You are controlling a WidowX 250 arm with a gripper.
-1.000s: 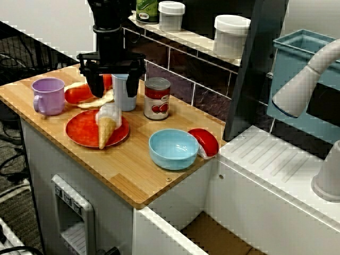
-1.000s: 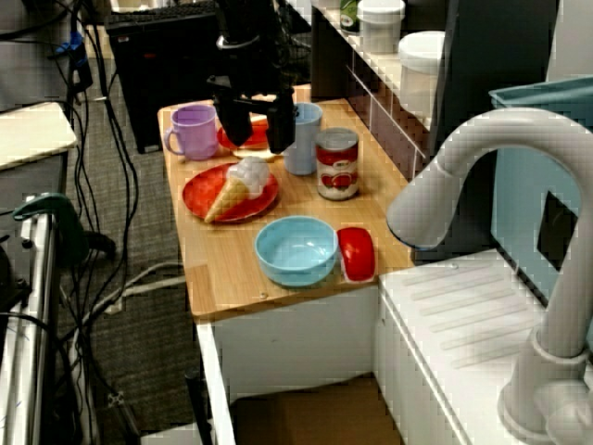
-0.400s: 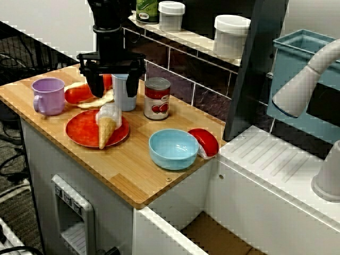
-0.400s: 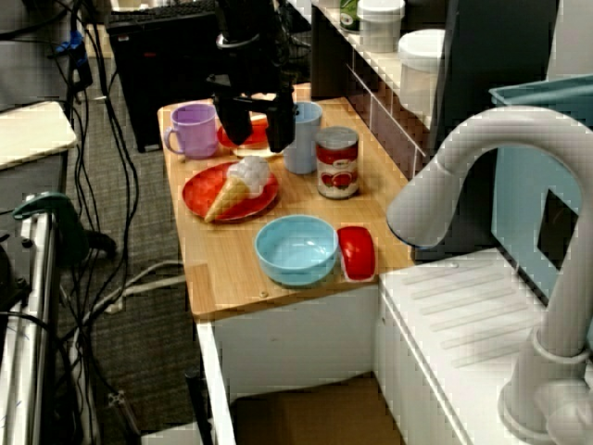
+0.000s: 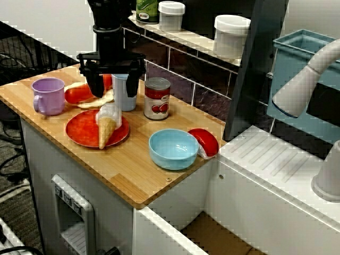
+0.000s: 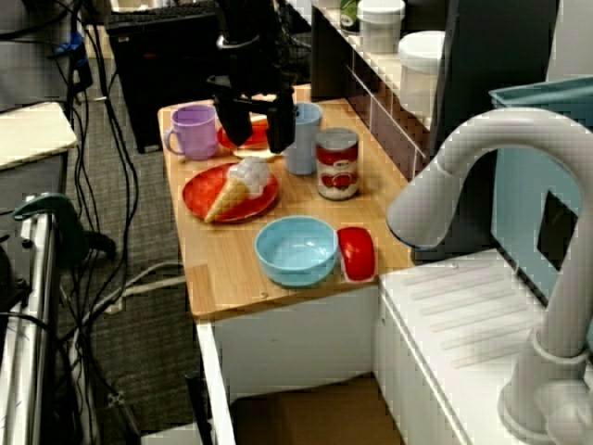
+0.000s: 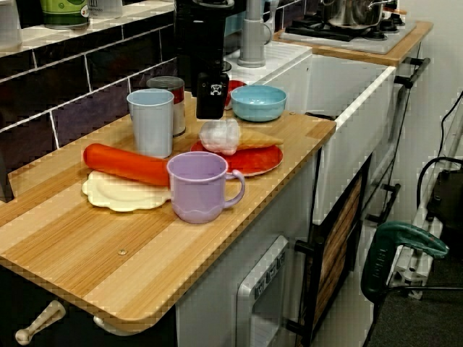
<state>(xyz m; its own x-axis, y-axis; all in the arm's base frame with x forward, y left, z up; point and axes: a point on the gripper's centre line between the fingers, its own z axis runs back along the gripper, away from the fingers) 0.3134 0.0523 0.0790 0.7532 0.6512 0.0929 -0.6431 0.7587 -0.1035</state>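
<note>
My black gripper [image 5: 113, 87] hangs open just above the white scoop of a toy ice cream cone [image 5: 106, 125], which lies on a red plate [image 5: 79, 133]. Nothing is between the fingers [image 5: 95, 85]. In the view from the sink side the gripper [image 6: 257, 132] stands over the cone [image 6: 236, 185], between a purple mug [image 6: 193, 130] and a pale blue cup [image 6: 303, 137]. The view along the counter shows the gripper [image 7: 212, 97] directly over the scoop [image 7: 219, 136], apart from it.
Behind the red plate an orange-red sausage [image 7: 124, 164] lies on a cream plate [image 7: 108, 196]. A red-labelled can [image 5: 157, 98], a blue bowl [image 5: 173, 149] and a red piece [image 5: 206, 141] sit to the right. The tiled wall and shelf [image 5: 180, 34] rise behind; a sink faucet [image 6: 482, 176] stands beyond.
</note>
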